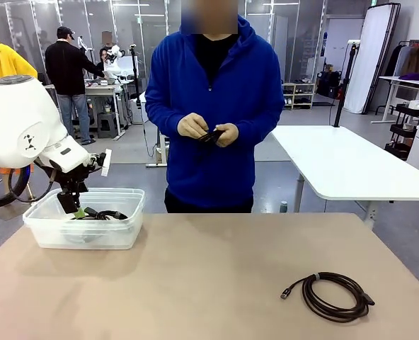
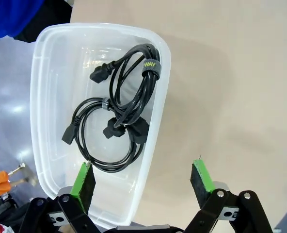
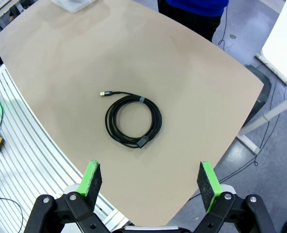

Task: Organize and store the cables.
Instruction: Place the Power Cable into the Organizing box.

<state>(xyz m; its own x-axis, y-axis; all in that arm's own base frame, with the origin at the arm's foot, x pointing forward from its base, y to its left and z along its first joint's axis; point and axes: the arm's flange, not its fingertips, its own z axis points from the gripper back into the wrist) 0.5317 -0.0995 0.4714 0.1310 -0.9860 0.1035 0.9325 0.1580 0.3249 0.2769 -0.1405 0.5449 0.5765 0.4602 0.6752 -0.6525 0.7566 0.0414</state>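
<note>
Inside translucent round-cornered plastic bin [image 2: 49, 73]: glossy black coiled cables [image 2: 134, 129].

Bright, even overhead light leaves only soft, faint shadows on the table [image 1: 209, 283] beside the clear tub [image 1: 89, 235] and the coiled cable [image 1: 333, 296]. The tub's plastic shows pale glare, and both wrist views bow the table's edges.

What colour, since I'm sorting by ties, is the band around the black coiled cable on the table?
Pale grey band; right wrist view.
</note>
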